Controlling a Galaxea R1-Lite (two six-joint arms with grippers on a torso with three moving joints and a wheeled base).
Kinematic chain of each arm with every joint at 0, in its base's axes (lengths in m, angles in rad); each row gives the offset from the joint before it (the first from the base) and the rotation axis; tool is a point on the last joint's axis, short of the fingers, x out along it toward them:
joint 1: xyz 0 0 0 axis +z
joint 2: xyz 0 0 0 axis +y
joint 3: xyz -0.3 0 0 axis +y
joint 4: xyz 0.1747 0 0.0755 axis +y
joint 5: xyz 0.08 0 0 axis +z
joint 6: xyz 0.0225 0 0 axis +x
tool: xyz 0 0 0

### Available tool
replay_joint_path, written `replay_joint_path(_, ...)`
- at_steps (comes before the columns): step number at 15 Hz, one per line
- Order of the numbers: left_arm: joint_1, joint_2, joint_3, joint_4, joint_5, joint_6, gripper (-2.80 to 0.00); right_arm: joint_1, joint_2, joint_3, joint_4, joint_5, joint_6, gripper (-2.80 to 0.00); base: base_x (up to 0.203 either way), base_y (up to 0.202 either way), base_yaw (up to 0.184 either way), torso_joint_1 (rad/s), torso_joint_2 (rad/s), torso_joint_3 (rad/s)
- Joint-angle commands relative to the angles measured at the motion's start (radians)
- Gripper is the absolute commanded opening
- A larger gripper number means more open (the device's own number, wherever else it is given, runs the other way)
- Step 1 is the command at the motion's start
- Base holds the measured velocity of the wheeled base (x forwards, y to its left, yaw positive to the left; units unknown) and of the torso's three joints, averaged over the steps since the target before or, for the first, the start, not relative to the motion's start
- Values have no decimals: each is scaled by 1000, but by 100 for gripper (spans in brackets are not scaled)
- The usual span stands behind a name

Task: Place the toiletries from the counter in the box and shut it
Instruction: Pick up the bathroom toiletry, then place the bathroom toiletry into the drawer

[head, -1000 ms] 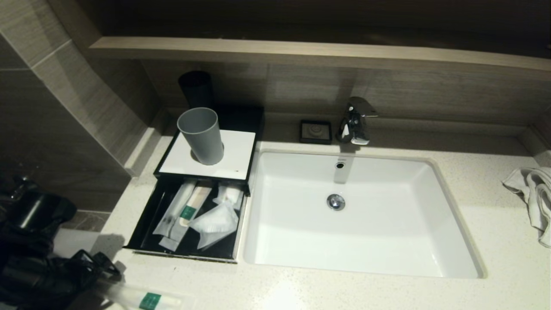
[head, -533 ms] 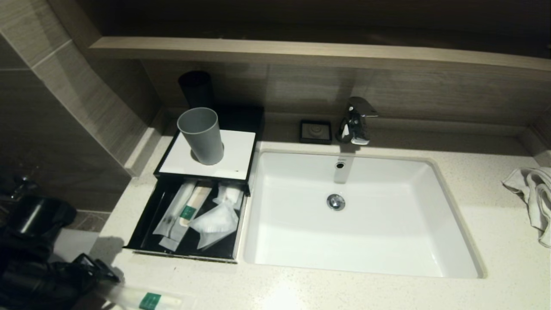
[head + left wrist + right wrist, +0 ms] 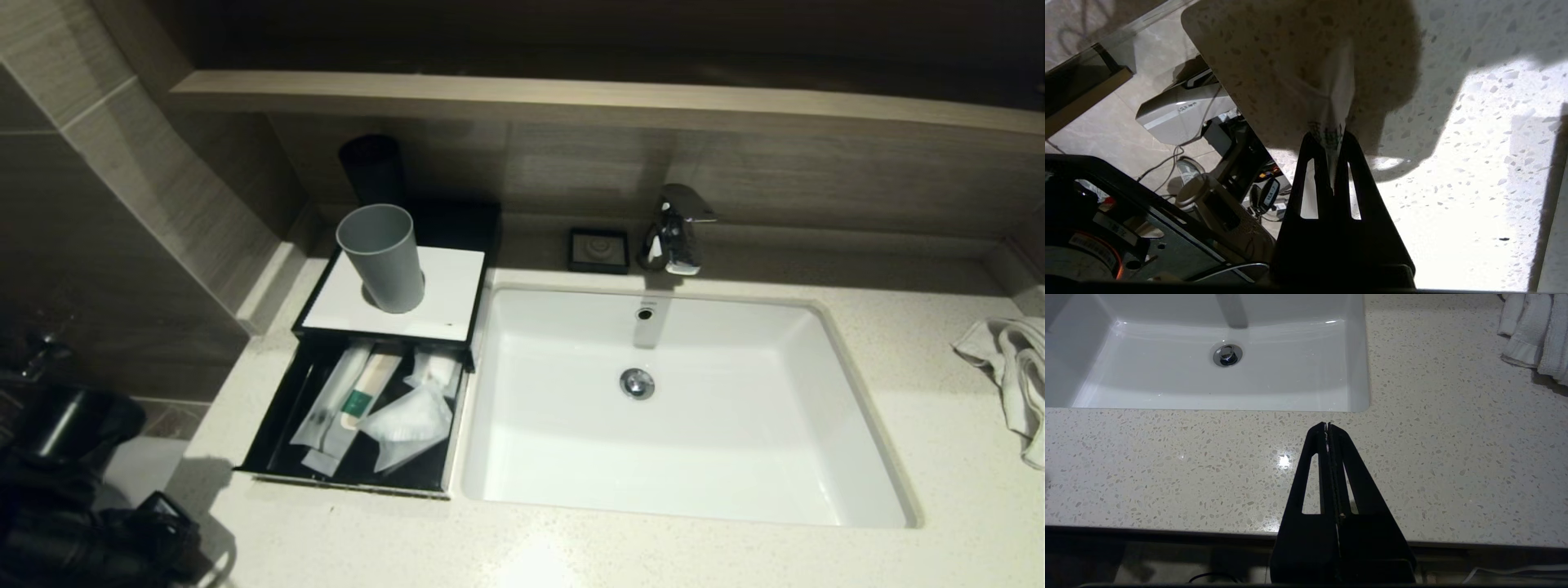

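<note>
The black box's drawer (image 3: 265, 457) stands pulled open left of the sink, with several wrapped toiletries (image 3: 359, 400) inside. My left gripper (image 3: 175, 531) is at the counter's front left corner. In the left wrist view it (image 3: 1331, 141) is shut on a clear-wrapped toiletry packet (image 3: 1341, 90) with a green label, held above the counter's corner. The packet does not show in the head view. My right gripper (image 3: 1327, 425) is shut and empty over the counter in front of the sink; it is outside the head view.
A grey cup (image 3: 381, 257) stands on the box's white top, a black cup (image 3: 371, 167) behind it. The white sink (image 3: 816, 314), faucet (image 3: 676, 229) and a small black dish (image 3: 599, 249) are to the right. A towel (image 3: 1012, 367) lies at the far right.
My left gripper has closed at the front left corner. The packet with the green label, seen at the head view's bottom edge before, has left that view.
</note>
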Motion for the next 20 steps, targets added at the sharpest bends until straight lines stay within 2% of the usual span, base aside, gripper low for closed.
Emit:
replay_joint_path(1, 0, -7, 7, 2, 1, -6, -280, 0, 0, 0, 0, 0, 0, -280, 0, 0, 0, 0, 0, 0)
replay_joint_path(4, 1, -35, 4, 7, 4, -5, -280, 0, 0, 0, 0, 0, 0, -280, 0, 0, 0, 0, 0, 0)
replay_joint_path(8, 0, -154, -24, 31, 4, 3, -280, 0, 0, 0, 0, 0, 0, -280, 0, 0, 0, 0, 0, 0)
replay_joint_path(15, -7, -221, -344, 238, -41, 9, -280, 0, 0, 0, 0, 0, 0, -280, 0, 0, 0, 0, 0, 0)
replay_joint_path(18, -26, -215, -508, 280, -76, 7, -280, 0, 0, 0, 0, 0, 1, -280, 0, 0, 0, 0, 0, 0)
replay_joint_path(20, -72, -214, -558, 279, -78, 10, -280, 0, 0, 0, 0, 0, 1, -280, 0, 0, 0, 0, 0, 0)
